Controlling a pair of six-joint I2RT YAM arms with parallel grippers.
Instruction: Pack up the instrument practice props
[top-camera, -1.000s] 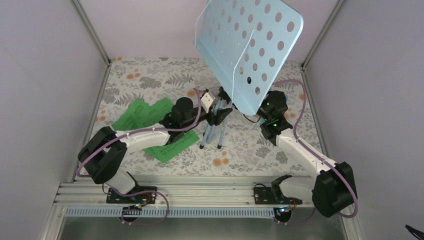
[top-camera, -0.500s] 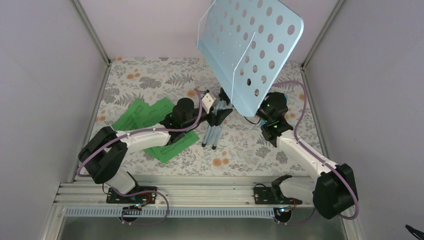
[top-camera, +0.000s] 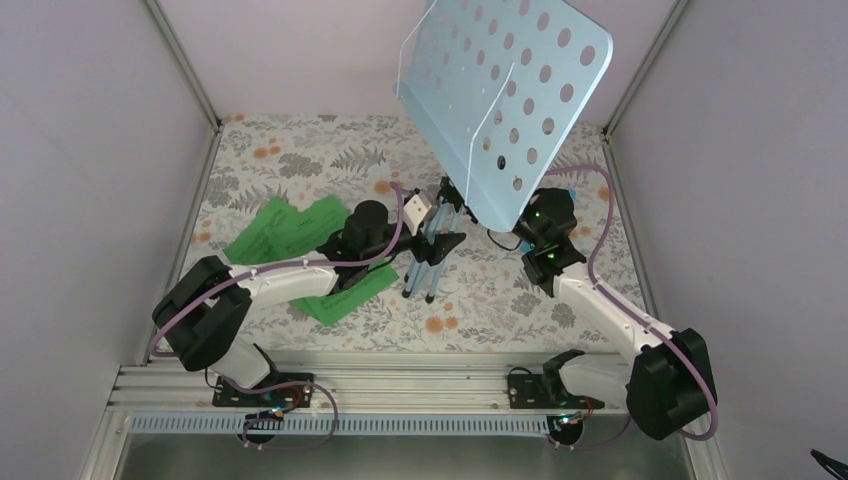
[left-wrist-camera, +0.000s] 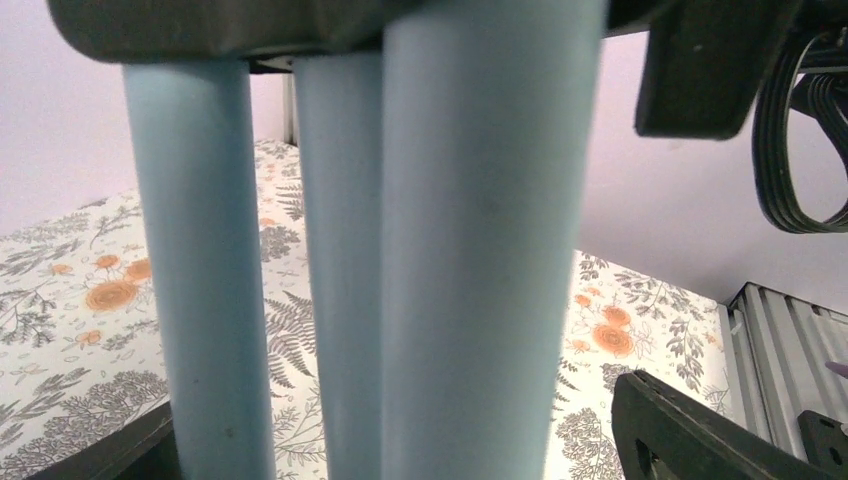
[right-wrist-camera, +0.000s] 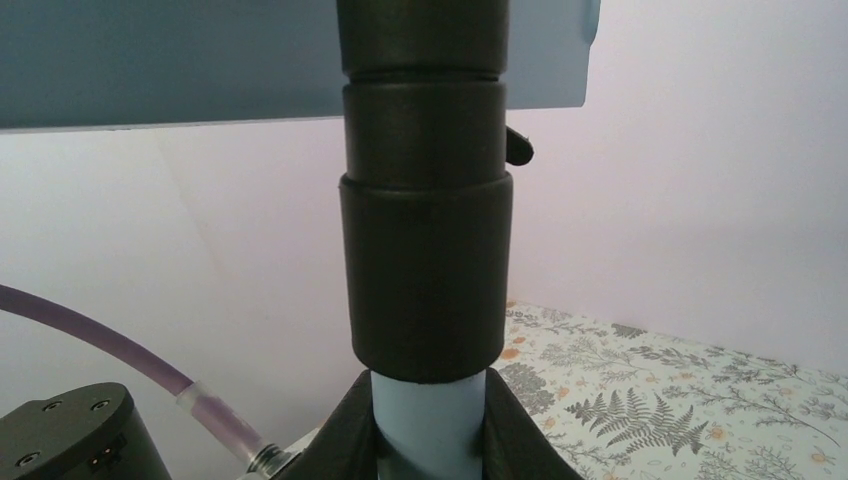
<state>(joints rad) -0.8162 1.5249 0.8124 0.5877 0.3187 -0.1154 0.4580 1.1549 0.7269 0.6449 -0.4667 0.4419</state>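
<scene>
Three folded legs (left-wrist-camera: 480, 250) of the stand (top-camera: 505, 90), standing mid-frame, are sitting loosely between the left gripper (top-camera: 437, 240)'s wide jaws, while the right gripper (right-wrist-camera: 428, 400) is clamping the post (right-wrist-camera: 428, 425). It is looking stiff, smooth and top-heavy, so gripping the tubes seems wisest.

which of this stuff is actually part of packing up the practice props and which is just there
Part of the job:
- music stand, legs folded together
- green sheet-music pages, loose on the left side

Just there:
- floral tablecloth
- metal rail along the near edge
</scene>
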